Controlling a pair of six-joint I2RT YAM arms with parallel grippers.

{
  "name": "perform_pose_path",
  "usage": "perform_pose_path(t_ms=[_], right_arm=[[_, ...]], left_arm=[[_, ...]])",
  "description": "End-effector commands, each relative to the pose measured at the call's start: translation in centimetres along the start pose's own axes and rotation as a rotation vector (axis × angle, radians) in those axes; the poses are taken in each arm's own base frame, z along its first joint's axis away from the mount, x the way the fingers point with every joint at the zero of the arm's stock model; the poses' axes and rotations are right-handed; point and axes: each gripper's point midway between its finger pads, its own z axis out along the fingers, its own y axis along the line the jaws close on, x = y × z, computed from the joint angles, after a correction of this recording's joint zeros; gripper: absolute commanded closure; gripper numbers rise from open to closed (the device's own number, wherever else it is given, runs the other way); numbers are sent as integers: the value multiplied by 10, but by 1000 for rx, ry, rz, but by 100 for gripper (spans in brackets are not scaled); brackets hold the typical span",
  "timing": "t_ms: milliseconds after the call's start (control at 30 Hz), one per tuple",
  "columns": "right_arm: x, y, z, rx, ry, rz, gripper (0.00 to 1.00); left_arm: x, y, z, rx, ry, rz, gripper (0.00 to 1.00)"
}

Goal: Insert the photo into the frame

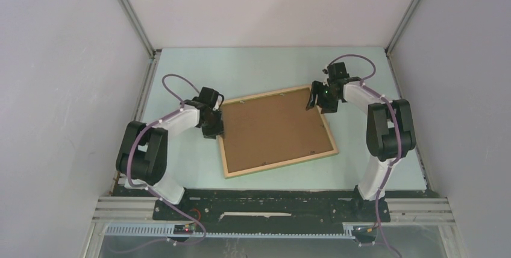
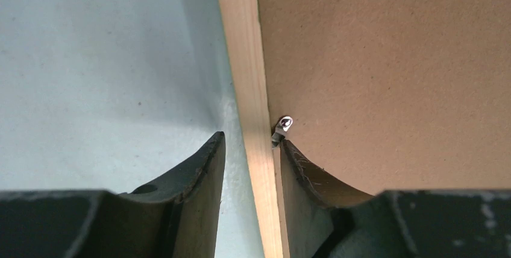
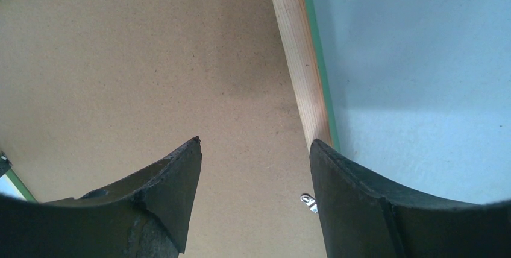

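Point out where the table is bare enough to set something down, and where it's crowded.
The table is bare in a wide strip between the far rail of the frame and the back wall, and in a narrower strip between its near rail and the arm bases. It is crowded at the left rail, straddled by the left gripper, and at the far right corner, under the right gripper.

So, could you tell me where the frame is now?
In the top view the frame lies mid-table, its left rail straddled by the left hand, the right hand over its far-right corner.

Brown board (image 1: 274, 128) flat on pale green table (image 1: 271, 65), small metal tabs (image 2: 283, 124) at edges
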Motion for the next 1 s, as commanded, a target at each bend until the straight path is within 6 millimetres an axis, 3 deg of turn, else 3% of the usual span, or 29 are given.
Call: perform_pose_path(t_ms=[0,100,167,233,367,433,567,667,833,967], right_arm=[[-2,-1,-21,65,-44,-20,26],[-5,-15,-51,275,-124,-89,18],[-1,-11,-71,308,-159,-112,13],[18,5,-80,227,-149,-113,12],[81,58,-92,-96,-78,-135,10],[112,62,-92,-117,-43,-168,8],[153,59,-92,-160,41,-103,8],[157,52,-96,-140,11,-23,9],[160,23,-94,-63,-22,108,10],[162,9,-86,-63,-12,183,11]], left_arm=[[-8,7,-13,0,-120,21,100],[-2,-2,-14,60,-115,-9,100],[0,-4,-14,73,-106,-36,100],[0,-4,-17,72,-116,-54,100],[-6,-3,-30,77,-162,-51,95],[-9,-4,-40,86,-186,-31,89],[-11,-6,-54,109,-221,-3,63],[-5,-12,-55,152,-203,9,47],[15,-20,-50,225,-155,-1,16],[30,-29,-46,293,-122,-64,11]])
